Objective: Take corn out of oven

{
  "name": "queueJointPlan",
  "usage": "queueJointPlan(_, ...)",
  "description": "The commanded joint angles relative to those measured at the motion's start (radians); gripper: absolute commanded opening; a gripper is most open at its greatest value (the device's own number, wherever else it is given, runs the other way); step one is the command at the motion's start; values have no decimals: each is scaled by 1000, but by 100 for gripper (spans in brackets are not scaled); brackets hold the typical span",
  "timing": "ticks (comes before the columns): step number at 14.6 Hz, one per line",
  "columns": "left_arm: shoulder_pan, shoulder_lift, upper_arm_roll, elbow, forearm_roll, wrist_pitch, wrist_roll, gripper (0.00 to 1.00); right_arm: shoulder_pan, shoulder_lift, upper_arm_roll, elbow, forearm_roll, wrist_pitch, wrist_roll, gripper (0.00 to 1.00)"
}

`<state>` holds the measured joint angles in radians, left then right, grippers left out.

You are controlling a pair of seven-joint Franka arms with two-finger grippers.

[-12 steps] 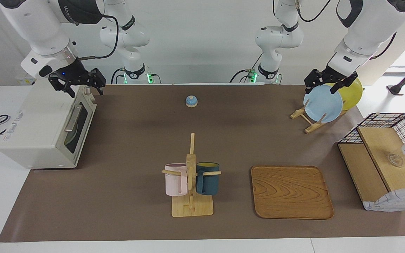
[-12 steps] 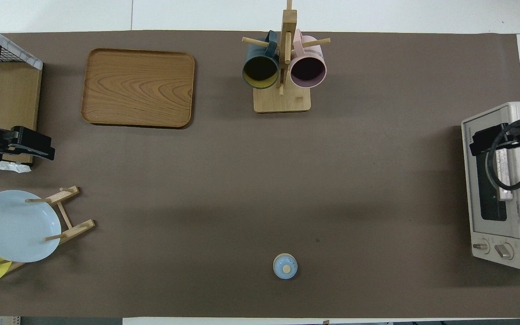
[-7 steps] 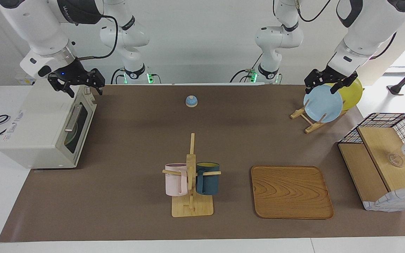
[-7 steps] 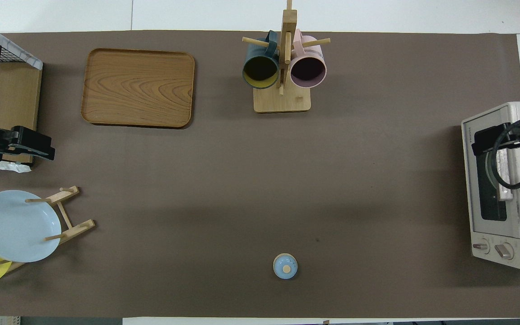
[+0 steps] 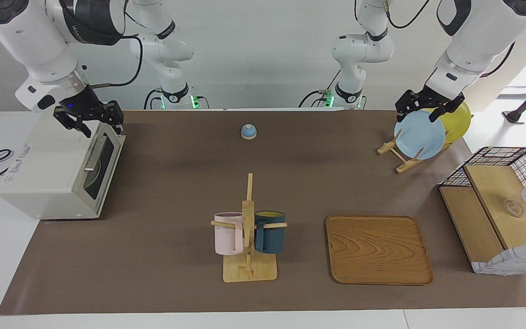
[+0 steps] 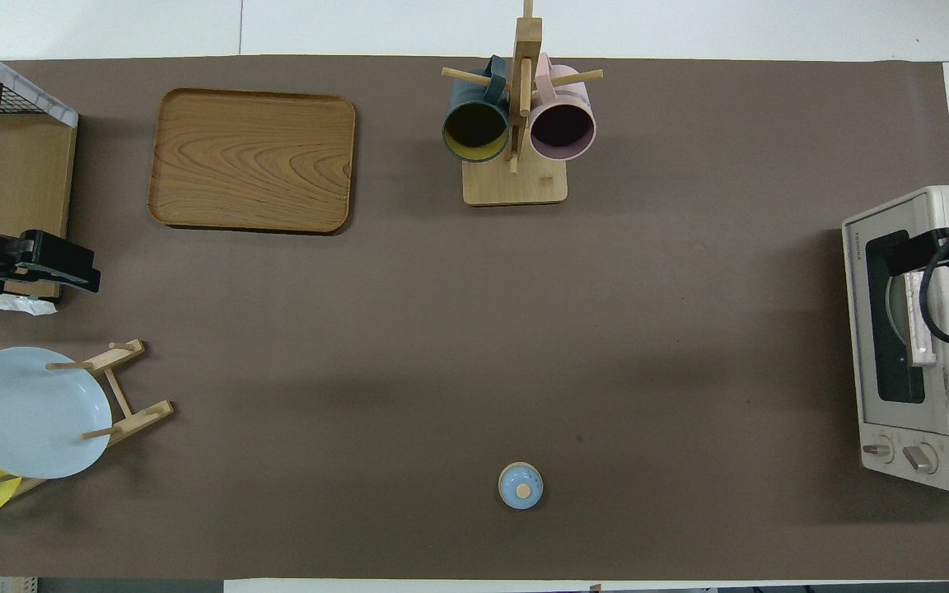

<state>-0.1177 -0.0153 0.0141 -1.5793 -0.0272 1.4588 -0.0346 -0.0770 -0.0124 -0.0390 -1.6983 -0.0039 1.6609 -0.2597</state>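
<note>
The off-white oven [image 5: 53, 173] stands at the right arm's end of the table with its dark glass door [image 5: 101, 164] closed; it also shows in the overhead view [image 6: 919, 338]. The corn is hidden. Something round shows dimly through the glass. My right gripper [image 5: 102, 128] is open, just above the oven's top front edge, over the bar handle [image 5: 93, 154]; it shows in the overhead view [image 6: 907, 255] too. My left gripper [image 5: 419, 115] is open and waits over the table beside the blue plate [image 5: 419, 135].
A plate rack [image 5: 402, 157] holds the blue plate and a yellow plate [image 5: 457, 121]. A wire-and-wood basket [image 5: 500, 205] stands at the left arm's end. A wooden tray [image 5: 377, 249], a mug rack [image 5: 248, 228] with two mugs and a small blue bell [image 5: 248, 131] stand mid-table.
My right gripper has moved lower and toward the right arm's end of the table, coming over the oven's top front edge. The left arm has not moved.
</note>
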Motion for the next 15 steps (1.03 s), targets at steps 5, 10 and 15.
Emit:
queueJointPlan(5, 7, -29, -6, -36, 13, 18, 2, 100, -76, -64, -1, -205, -27, 157, 103, 0)
queueJointPlan(10, 7, -28, -6, -36, 13, 17, 1, 100, -115, -49, -1, -271, -25, 206, 152, 0)
queueJointPlan(15, 7, -29, -6, -36, 13, 17, 1, 100, -127, -41, -1, -284, -25, 209, 148, 0)
